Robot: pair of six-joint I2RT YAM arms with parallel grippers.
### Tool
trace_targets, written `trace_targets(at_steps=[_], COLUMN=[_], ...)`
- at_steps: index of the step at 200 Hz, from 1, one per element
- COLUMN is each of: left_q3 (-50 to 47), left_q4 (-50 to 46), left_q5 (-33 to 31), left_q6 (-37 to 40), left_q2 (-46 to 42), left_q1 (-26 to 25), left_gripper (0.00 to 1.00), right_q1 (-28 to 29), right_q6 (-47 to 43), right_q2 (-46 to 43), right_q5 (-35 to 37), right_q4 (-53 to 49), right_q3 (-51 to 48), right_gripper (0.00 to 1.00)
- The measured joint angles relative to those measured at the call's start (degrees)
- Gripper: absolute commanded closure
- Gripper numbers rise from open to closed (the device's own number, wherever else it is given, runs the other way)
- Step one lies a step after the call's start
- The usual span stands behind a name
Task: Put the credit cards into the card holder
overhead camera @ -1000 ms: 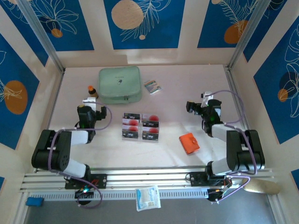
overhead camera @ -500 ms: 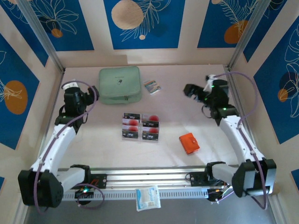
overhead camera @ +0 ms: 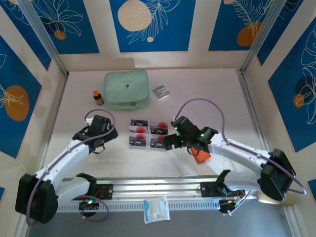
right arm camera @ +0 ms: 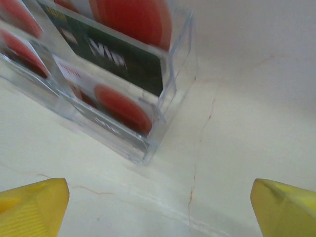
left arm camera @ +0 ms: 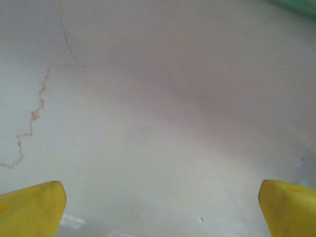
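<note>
The credit cards (overhead camera: 148, 134), white and black with red circles, stand in a clear plastic rack at the table's middle. In the right wrist view the cards (right arm camera: 116, 59) fill the upper left, behind the rack's clear wall. My right gripper (overhead camera: 169, 141) hangs just right of the rack, open, its yellow fingertips (right arm camera: 34, 205) wide apart over bare table. The orange-red card holder (overhead camera: 202, 155) lies closed under my right forearm, partly covered. My left gripper (overhead camera: 107, 132) is left of the cards, open and holding nothing, with its fingertips (left arm camera: 29, 210) above bare table.
A mint-green zip pouch (overhead camera: 126, 89) lies at the back, with a small brown bottle (overhead camera: 98, 97) to its left and a striped packet (overhead camera: 161, 91) to its right. A white packet (overhead camera: 156, 209) sits on the front rail. Thin cracks mark the tabletop (right arm camera: 207, 118).
Both arms have swung from the back of the table toward the middle. The right gripper moved level beside the cards' right edge and the left one to their left.
</note>
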Motion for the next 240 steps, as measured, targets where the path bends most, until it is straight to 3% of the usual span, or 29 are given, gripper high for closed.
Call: trace_targets(at_steps=[53,117,168,240], left_q3=[0.0,0.6,3.4,12.4], left_q4=[2.1,5.6,7.8,8.9], left_q5=[-1.4,-1.4,-1.4,-1.4], left_q6=[0.4,0.7,0.9,1.0], left_q2=[8.1,14.4,20.1,30.1], left_q1=[-3.0,-5.8,-8.3,-12.1], left_gripper=[0.00,0.00,0.00,0.00], right_q1=[7.0,7.8,4.9,-4.1], right_q6=[1.6,1.7,1.3,0.3], right_q2=[10.0,17.5,20.3,22.9], right_q5=[6.8,12.2,14.6,15.2], right_q4=[-2.1,-3.1,-3.8,-4.8], right_q3=[0.9,4.4,6.2,7.7], right_gripper=[0.03,0.03,0.03,0.03])
